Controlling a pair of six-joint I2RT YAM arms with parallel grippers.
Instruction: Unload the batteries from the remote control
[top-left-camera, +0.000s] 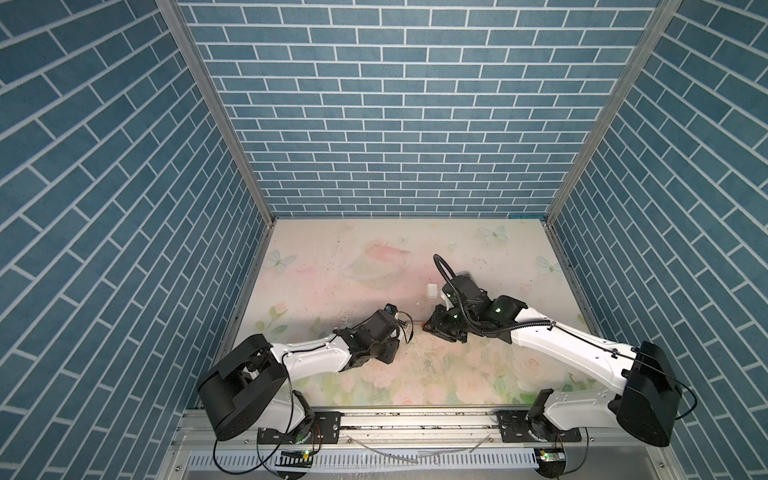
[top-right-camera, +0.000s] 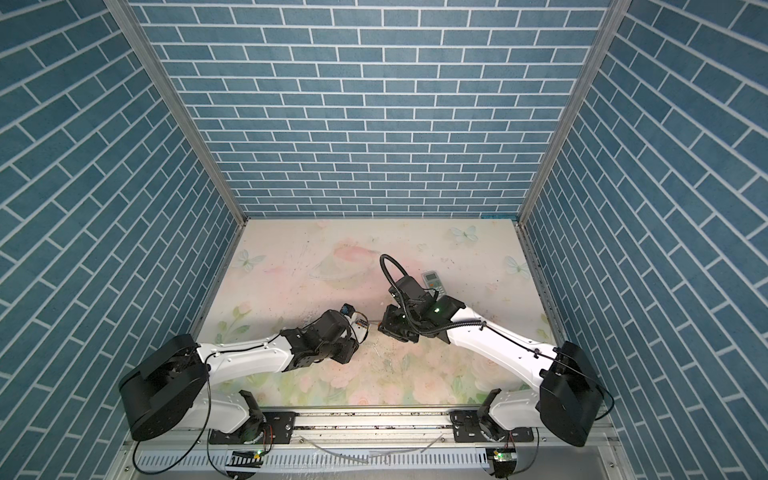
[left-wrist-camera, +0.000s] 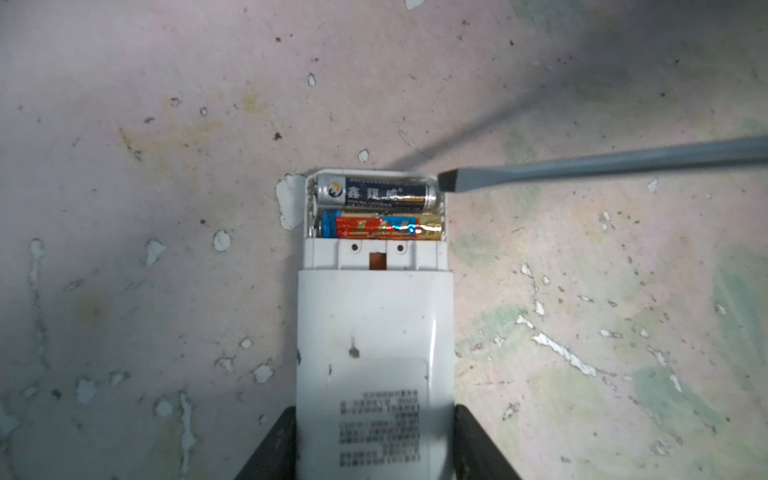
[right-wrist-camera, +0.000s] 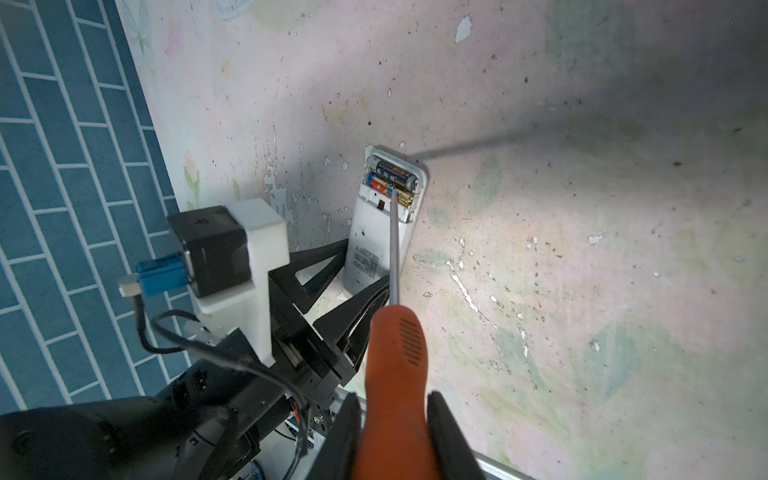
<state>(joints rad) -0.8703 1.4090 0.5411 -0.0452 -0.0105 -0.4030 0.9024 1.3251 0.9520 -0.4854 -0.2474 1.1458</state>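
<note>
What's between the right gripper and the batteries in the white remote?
The orange-handled screwdriver the right gripper holds: grey shaft spans the gap, tip beside the dark cylindrical battery; both wrist views.

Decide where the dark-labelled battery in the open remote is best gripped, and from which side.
Grip its end nearest the screwdriver tip, coming from above. The dark-labelled battery lies crosswise, sunk between the remote control's end wall and the red-and-gold battery, so its long sides look blocked; that end likely needs levering up first.
</note>
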